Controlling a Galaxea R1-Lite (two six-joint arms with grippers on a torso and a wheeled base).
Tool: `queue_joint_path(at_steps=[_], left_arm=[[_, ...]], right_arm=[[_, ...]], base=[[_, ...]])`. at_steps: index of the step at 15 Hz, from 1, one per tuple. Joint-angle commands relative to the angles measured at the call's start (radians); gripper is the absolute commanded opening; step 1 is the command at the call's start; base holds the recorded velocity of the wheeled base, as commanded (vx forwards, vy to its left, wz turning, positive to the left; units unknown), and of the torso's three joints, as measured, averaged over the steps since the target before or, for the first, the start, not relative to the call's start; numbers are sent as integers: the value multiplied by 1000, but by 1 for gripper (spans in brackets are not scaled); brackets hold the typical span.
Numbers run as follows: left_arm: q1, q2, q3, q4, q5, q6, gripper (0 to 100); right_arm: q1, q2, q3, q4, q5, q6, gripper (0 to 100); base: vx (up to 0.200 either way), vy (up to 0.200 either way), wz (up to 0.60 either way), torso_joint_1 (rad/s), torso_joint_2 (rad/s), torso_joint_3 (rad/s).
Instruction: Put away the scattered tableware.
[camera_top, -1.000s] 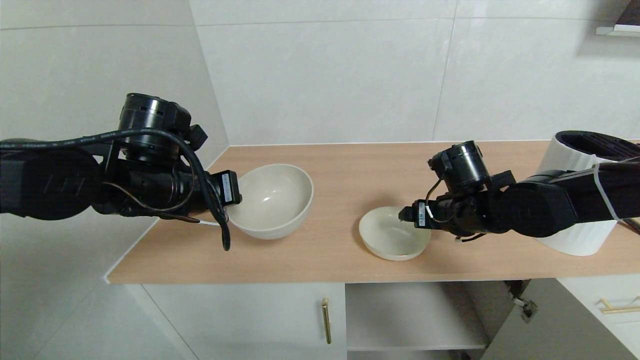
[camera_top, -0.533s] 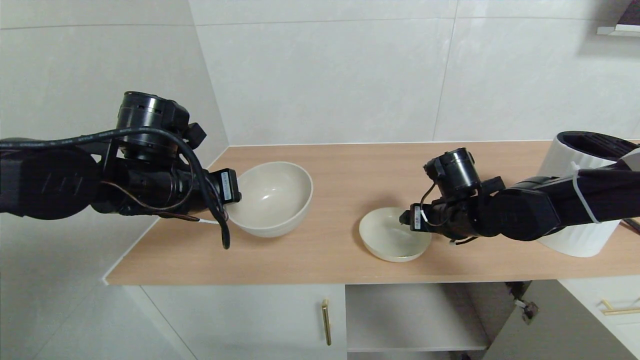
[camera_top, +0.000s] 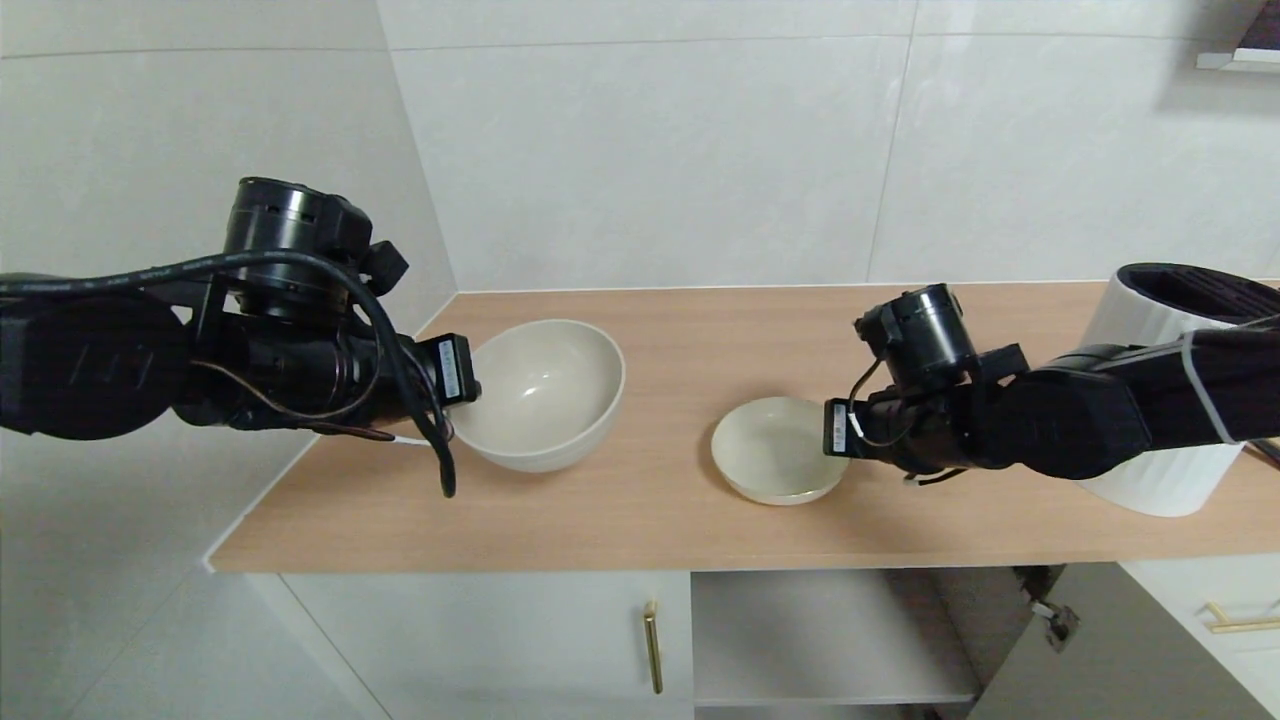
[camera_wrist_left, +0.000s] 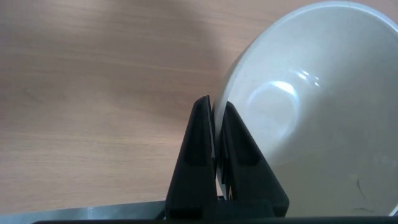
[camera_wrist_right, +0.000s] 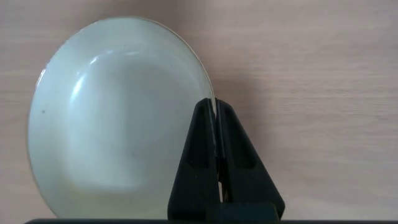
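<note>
Firmly, left jaws pinch the large bowl (camera_top: 550, 392), right jaws the small bowl (camera_top: 772, 452).

**Cream bowls on pale wood**

You are looking at a glossy cream large bowl (camera_top: 545, 395) and a paler, faintly greenish small bowl (camera_top: 775, 450), both unpatterned. The countertop (camera_top: 700, 340) is showing light tan wood grain. The left gripper (camera_wrist_left: 214, 109) and right gripper (camera_wrist_right: 216, 109) are showing plain black.
</note>
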Motion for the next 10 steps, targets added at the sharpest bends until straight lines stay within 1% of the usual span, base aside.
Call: queue_joint_path(at_steps=[1, 4, 6, 8, 9, 10], left_arm=[[-1, -31, 6, 0, 0, -1, 0], [-7, -88, 53, 0, -1, 9, 0], [-16, -148, 111, 0, -6, 12, 0], [-61, -202, 165, 0, -6, 27, 0], [-80, -220, 191, 0, -4, 42, 0], [-90, -231, 208, 0, -4, 52, 0]], right_arm=[[18, -112, 40, 0, 0, -1, 0], [30, -260, 124, 0, 0, -8, 0], [52, -331, 167, 0, -12, -7, 0], [76, -359, 220, -3, -46, -10, 0], [87, -365, 246, -2, -80, -13, 0], [87, -377, 264, -3, -104, -14, 0]], base=[[0, 0, 0, 0, 0, 0], [0, 0, 0, 0, 0, 0], [0, 0, 0, 0, 0, 0], [0, 0, 0, 0, 0, 0], [0, 0, 0, 0, 0, 0], [0, 0, 0, 0, 0, 0]])
